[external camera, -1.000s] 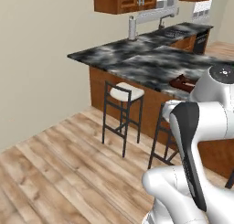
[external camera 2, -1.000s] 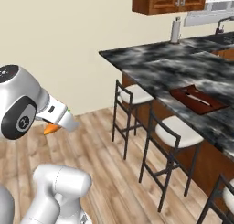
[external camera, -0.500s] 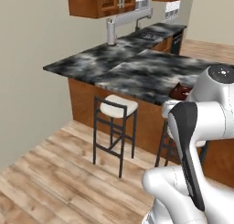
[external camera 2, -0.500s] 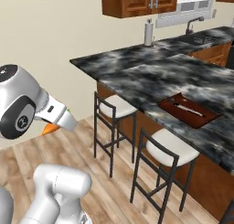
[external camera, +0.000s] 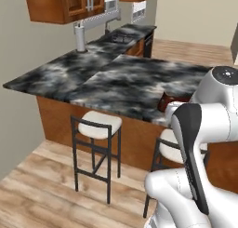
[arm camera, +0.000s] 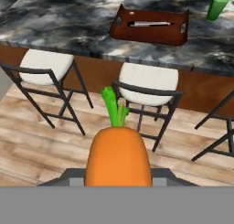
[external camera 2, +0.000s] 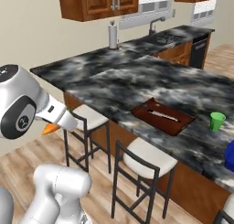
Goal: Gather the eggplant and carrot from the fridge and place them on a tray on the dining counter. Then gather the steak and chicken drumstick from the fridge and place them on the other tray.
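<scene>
gripper (arm camera: 118, 179) clamped on carrot (arm camera: 118, 155), stem forward

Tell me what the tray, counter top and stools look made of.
Tray: reddish-brown wood, smooth with a slight sheen, going by its colour. Counter top: polished stone, seemingly marble, from the black-and-grey mottling. Stools: thin dark frames, probably metal, with off-white seats that look padded, though the render leaves that open.
</scene>
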